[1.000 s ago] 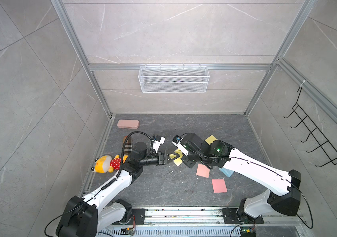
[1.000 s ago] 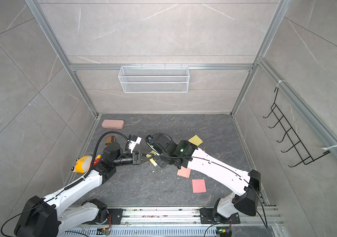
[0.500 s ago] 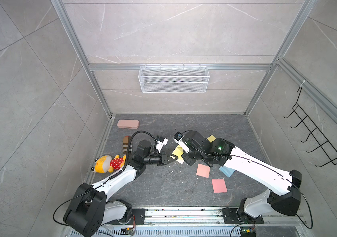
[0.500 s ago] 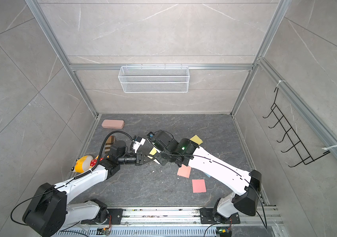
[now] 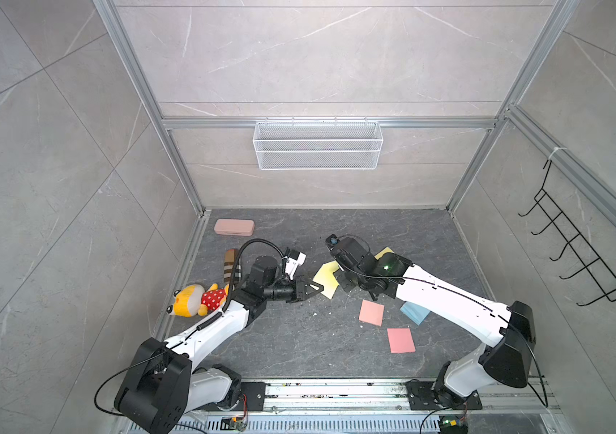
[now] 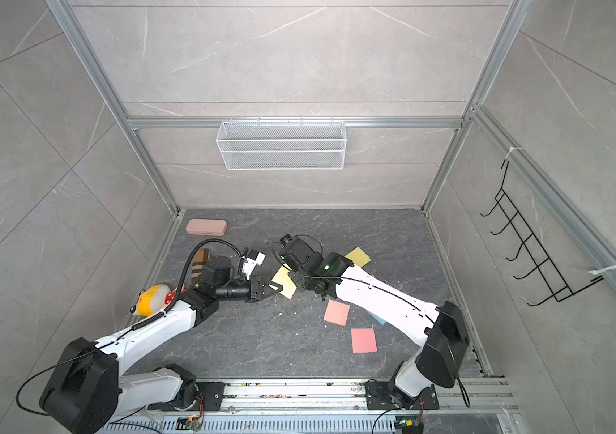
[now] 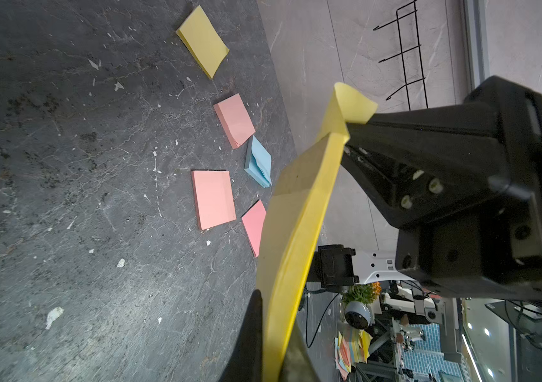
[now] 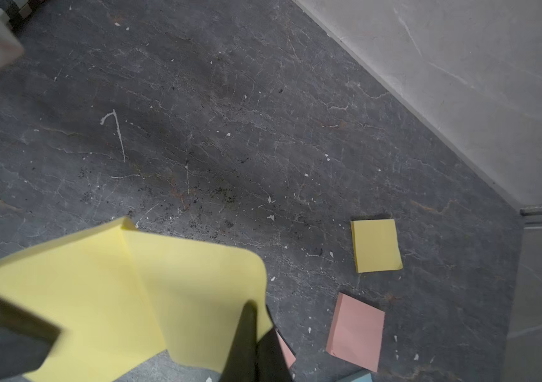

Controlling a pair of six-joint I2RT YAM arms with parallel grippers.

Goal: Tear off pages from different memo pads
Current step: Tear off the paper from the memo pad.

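Both claws are on the yellow one, and I read this as the tear itself. On the left, the left gripper (image 5: 318, 292) is clenched on one edge of the held yellow pad (image 5: 326, 276). The pad hangs clear of the dark floor (image 5: 299, 338), mid-cell between the two arms. Just to its right, the right gripper (image 7: 347, 132) is pinched tight on a curled corner of the yellow page (image 8: 203, 287). The right wrist view shows that sheet bending away from the block along a crease, so as far as I can judge it isn't free yet. The next move calls for the claws to draw apart, peeling along the glued strip rather than yanking, while the left holds the block firm. Too sharp a tug could rip the sheet or slip the block out. Further right, more paper lies on the floor: a yellow square (image 6: 358, 256) beside the right arm, a pink square (image 5: 371, 312), a second pink square (image 5: 400, 340) nearer the rail, and a blue square (image 5: 415, 315) half under the arm. From up here I can't tell block from single sheet. Now the containers, from the left again: the pink case (image 5: 234, 227) sits in the back corner, closed, its contents hidden. The wire basket (image 5: 317, 144) on the back wall shows nothing through its mesh.
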